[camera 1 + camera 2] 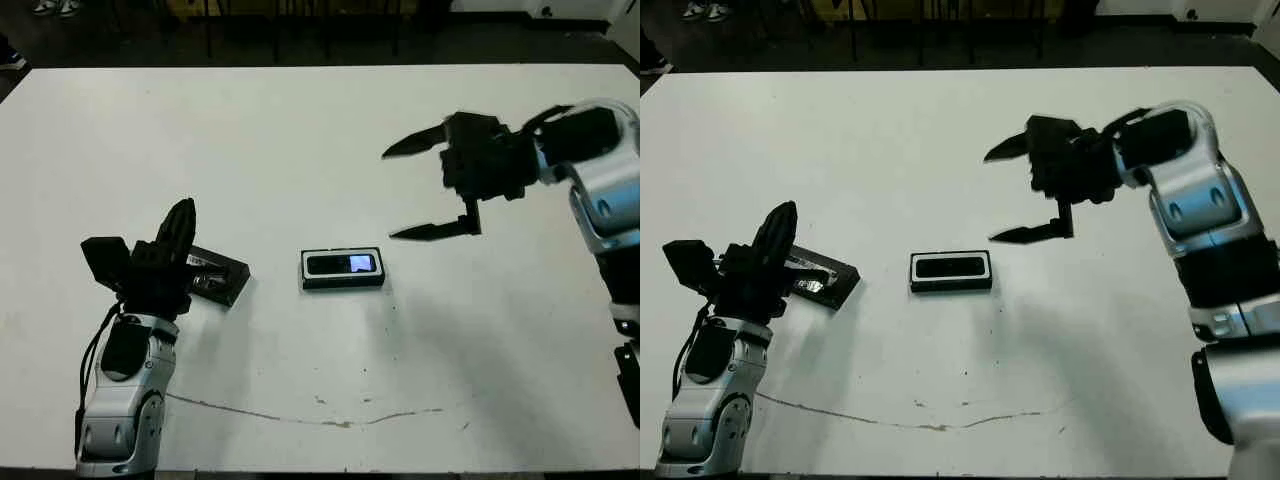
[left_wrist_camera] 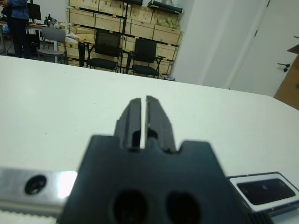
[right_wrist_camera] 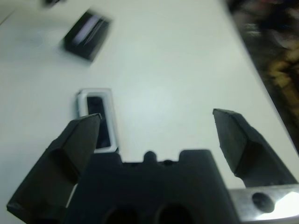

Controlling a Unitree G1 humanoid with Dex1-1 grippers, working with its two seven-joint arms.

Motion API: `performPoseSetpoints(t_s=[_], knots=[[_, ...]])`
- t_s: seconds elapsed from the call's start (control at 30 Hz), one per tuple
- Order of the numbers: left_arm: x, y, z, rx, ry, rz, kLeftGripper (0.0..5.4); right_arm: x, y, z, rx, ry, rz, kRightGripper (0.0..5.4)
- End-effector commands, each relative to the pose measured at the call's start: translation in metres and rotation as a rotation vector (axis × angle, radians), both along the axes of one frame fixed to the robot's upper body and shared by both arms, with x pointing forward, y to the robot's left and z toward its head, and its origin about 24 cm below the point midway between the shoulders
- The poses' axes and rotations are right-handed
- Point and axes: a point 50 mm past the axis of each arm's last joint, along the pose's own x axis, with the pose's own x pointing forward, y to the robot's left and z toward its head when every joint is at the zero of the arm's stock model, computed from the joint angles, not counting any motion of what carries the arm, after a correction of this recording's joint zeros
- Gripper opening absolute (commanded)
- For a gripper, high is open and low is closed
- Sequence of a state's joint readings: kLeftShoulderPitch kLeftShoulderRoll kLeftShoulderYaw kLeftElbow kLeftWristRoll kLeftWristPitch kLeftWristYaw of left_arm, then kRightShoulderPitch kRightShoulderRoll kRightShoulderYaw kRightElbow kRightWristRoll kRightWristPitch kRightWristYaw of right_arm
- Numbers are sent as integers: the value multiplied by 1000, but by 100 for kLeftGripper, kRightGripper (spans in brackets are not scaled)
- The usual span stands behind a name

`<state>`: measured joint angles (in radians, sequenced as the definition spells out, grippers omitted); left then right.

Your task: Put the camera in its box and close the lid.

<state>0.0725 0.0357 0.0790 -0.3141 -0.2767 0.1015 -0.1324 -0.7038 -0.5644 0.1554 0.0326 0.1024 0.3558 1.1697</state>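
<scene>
Camera (image 1: pixel 342 265) lies inside box (image 1: pixel 343 283); lid (image 1: pixel 222 276) waits beside my closed, empty left gripper (image 1: pixel 178 226); right gripper (image 1: pixel 425 187) gapes empty.

White table (image 1: pixel 300 140): box (image 1: pixel 343 268) mid-table, lid (image 1: pixel 218 278) just left of it.

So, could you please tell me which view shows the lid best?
The right eye view: the lid lies mostly clear beside the left pincer. The left eye view hides more of it, the right wrist view blurs it, and the left wrist view misses it.

Black chairs (image 2: pixel 112 51) (before stacked crates (image 2: pixel 126 28))
</scene>
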Motion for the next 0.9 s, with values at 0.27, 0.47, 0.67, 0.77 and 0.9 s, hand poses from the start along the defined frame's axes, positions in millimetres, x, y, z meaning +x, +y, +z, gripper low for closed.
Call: performPoseSetpoints(t_s=[0.27,0.47,0.67,0.77,0.9], knots=[[-3,6,-1,52,16,5,0,-38,-8,-44,281,-159,-298,437],[-2,28,29,224,-89,-35,0,-61,-21,-60,333,-157,-342,325],[20,61,85,577,-78,-209,0,-74,-33,-64,356,-109,-371,215],[44,79,110,735,36,-422,0,-76,-34,-64,344,-116,-362,162],[77,87,125,859,276,-613,0,-75,-32,-64,341,-123,-343,90]])
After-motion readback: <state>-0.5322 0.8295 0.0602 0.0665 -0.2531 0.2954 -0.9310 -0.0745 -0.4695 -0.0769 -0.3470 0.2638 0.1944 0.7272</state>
